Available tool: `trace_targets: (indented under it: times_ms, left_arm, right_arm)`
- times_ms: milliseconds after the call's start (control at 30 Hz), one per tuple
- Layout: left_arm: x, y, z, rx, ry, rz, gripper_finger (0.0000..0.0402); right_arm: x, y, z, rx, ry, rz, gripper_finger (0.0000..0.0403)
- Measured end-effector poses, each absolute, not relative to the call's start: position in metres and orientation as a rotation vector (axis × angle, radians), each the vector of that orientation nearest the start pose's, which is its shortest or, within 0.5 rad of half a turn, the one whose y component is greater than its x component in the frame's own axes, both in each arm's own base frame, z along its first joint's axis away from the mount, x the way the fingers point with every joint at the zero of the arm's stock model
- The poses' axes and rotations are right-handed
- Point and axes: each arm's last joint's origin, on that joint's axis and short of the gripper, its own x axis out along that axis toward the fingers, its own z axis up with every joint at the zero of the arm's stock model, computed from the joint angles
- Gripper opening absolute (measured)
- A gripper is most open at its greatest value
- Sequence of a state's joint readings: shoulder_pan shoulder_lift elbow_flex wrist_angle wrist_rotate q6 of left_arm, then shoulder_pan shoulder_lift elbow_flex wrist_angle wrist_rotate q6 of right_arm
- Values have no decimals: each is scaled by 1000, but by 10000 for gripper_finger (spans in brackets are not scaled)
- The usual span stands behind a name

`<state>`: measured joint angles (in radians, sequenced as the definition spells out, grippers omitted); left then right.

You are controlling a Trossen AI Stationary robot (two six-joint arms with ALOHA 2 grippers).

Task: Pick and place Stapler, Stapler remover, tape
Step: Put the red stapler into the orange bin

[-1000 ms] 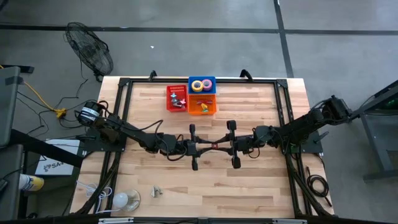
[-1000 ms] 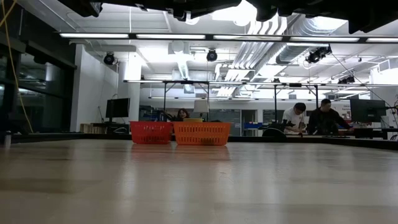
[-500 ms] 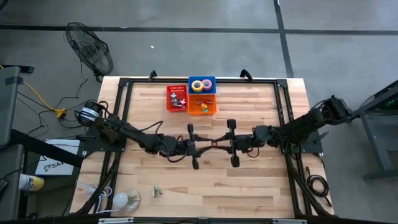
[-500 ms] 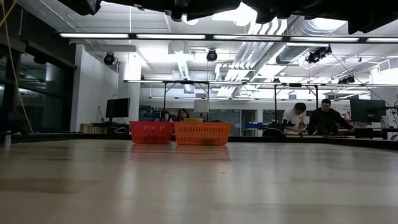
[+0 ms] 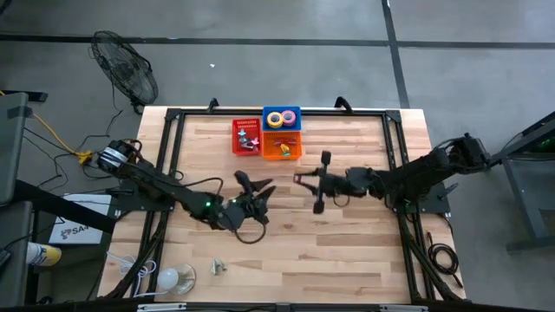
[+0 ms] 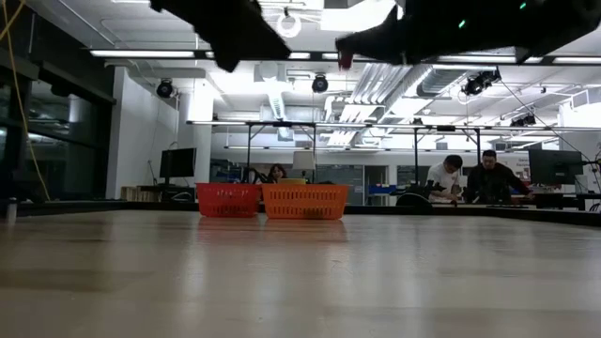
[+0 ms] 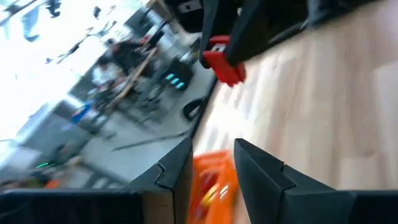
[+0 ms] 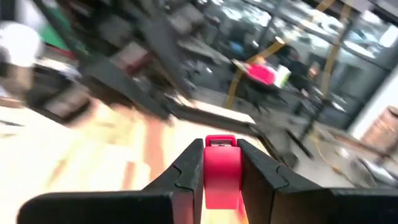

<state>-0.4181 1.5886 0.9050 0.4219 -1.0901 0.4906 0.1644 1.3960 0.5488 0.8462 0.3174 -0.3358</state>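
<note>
Three baskets (image 5: pixel 269 134) sit together; right gripper (image 8: pixel 221 163) pinches one red stapler (image 8: pixel 221 168), left gripper (image 7: pixel 208 165) slightly spread, empty.

Overhead and table-level views share the orange basket (image 5: pixel 284 146); wrist cameras look forward.

Red stapler (image 8: pixel 221 171), clamped lengthwise between the right gripper's (image 5: pixel 299 178) fingers above the table; tape rolls (image 5: pixel 281 118), yellow and pink, lying in the blue bin (image 5: pixel 296 111).

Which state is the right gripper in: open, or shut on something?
Shut on a red object: the right gripper has its fingers pressed against both sides.
</note>
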Motion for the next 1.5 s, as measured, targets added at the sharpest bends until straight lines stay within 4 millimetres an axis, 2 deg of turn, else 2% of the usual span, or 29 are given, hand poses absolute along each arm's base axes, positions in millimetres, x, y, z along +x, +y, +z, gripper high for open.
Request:
trace_targets:
  times_ms: [100,300,433,567,733,967,1167,1267,1500]
  left_arm:
    - [303,-118,239,680,391,664,115]
    - [284,-128,240,648,416,642,115]
    - [275,-125,239,598,441,631,115]
    - [267,-122,236,535,474,616,115]
    - [261,-118,230,495,512,628,115]
    - [256,-115,224,452,553,631,115]
    - [245,-117,217,413,597,639,115]
    - [238,-116,215,380,612,654,115]
    - [222,-120,217,298,624,653,115]
  right_arm:
    - [276,13,215,-313,78,-215,66]
    - [275,-36,209,-207,137,-239,65]
    - [270,-64,209,-150,131,-279,66]
    - [271,-85,201,-92,105,-288,66]
    - [280,-103,175,-48,139,-322,66]
    - [310,-127,155,50,195,-333,66]
    - [335,-143,148,150,329,-373,66]
    - [343,-146,151,163,391,-407,66]
    - [350,-150,156,228,531,-443,67]
